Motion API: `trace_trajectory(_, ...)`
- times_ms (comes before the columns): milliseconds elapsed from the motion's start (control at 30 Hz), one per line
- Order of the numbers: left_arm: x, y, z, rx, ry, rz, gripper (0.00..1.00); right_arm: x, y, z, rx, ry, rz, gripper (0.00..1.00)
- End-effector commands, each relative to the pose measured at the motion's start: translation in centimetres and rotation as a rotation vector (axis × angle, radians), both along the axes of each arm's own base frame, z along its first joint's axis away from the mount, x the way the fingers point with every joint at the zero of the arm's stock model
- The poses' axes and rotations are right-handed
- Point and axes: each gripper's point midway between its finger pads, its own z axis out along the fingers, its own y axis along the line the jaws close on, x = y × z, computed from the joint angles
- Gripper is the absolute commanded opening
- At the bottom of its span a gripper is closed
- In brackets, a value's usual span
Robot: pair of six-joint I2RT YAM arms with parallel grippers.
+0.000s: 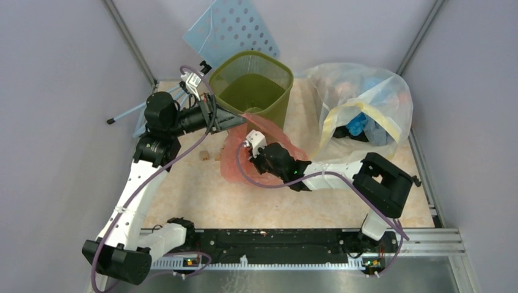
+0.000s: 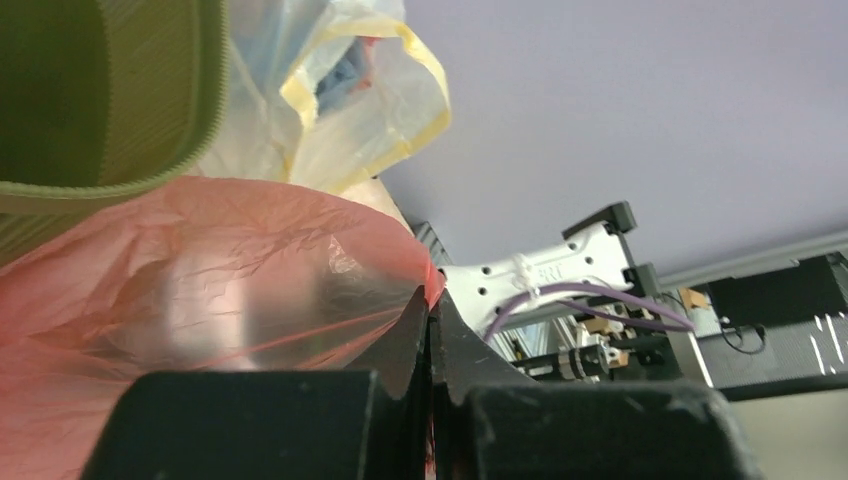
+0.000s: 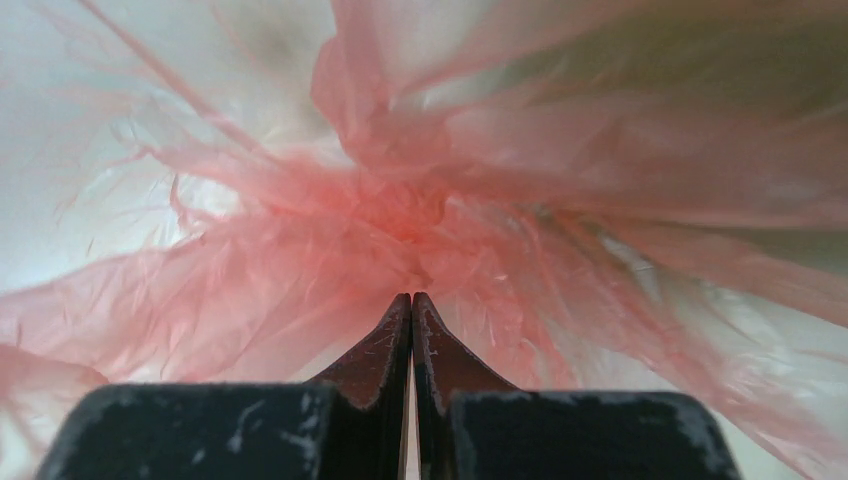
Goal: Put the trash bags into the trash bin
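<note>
The trash bag (image 1: 227, 157) is not in the trash bin (image 1: 250, 64) yet. It is spread out between the two arms, just in front of the bin, and part of it lies against the bin's near side. The left tool (image 2: 432, 300) is squeezed together on one edge of the bag, right beside the bin's rim. The right tool (image 3: 412, 298) is together too. The bag bunches up at its tip, but it is shut on nothing, reaching inside the open bag. What is left is to lift the bag over the rim and let it drop inside.

The worktop (image 1: 201, 195) is pale with a peachy stone pattern. A big clear bag (image 1: 360, 91) of colourful things sits just beside the bin. A pale blue panel (image 1: 235, 27) with holes leans behind it. Plain grey walls (image 1: 55, 91) stand around.
</note>
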Motion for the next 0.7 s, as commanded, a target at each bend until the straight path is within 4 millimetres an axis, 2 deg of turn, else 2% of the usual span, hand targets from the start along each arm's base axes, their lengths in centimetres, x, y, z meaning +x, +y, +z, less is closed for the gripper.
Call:
trace_trajectory(0, -3.2, 0.0, 4.5, -0.069, -0.12, -0.088, 0.0, -1.0, 1.3, 0.0, 0.062, 0.131, 0.024, 0.0)
trace_trajectory(100, -3.5, 0.4, 5.9, -0.049, -0.168, -0.065, 0.0, -2.6, 0.5, -2.0, 0.024, 0.248, 0.017, 0.0)
trace_trajectory(233, -2.6, 0.8, 5.7, 0.012, -0.195, -0.009, 0.0, -5.3, -1.0, -4.4, -0.044, 0.466, -0.025, 0.0)
trace_trajectory(367, -1.8, 1.2, 6.8, 0.031, -0.25, 0.037, 0.0, -7.9, -3.9, -7.3, -0.138, 0.642, -0.121, 0.0)
trace_trajectory(433, -1.3, 1.4, 7.6, 0.051, -0.279, 0.067, 0.0, -8.9, -5.1, -7.6, -0.148, 0.669, -0.14, 0.0)
trace_trajectory(500, -0.6, 1.6, 7.9, 0.075, -0.292, 0.092, 0.0, -8.9, -6.3, -7.2, -0.159, 0.654, -0.183, 0.0)
trace_trajectory(567, -0.2, 1.7, 7.8, 0.087, -0.297, 0.1, 0.0, -8.9, -8.0, -7.1, -0.206, 0.64, -0.229, 0.0)
trace_trajectory(667, 0.1, 1.5, 7.0, 0.095, -0.291, 0.092, 0.0, -8.6, -9.2, -6.1, -0.254, 0.582, -0.268, 0.0)
